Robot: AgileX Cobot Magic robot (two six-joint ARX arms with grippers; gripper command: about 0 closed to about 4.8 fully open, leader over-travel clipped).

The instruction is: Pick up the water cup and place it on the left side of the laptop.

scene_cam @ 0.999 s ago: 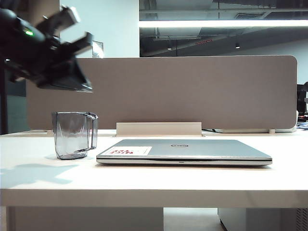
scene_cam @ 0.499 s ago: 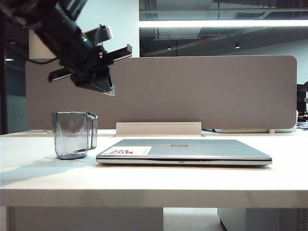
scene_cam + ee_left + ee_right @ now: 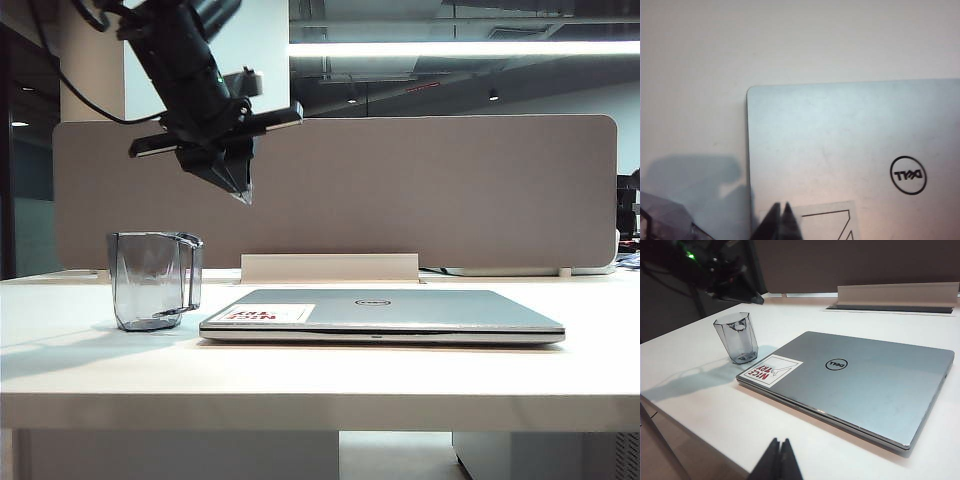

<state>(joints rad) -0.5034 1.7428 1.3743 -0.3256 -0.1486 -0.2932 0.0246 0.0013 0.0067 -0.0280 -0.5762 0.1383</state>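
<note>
Black left pincer [image 3: 243, 190] hangs closed, tips down, above water cup [image 3: 152, 279] and laptop [image 3: 385, 312]; right pincer [image 3: 779, 460] closed.

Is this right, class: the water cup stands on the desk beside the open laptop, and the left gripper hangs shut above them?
Not quite. The laptop is closed, lid flat down, as the exterior view shows. The rest holds: the water cup stands on the desk beside it, and the left gripper hangs shut above them. The right gripper, also shut, hangs off the desk's near edge.
</note>
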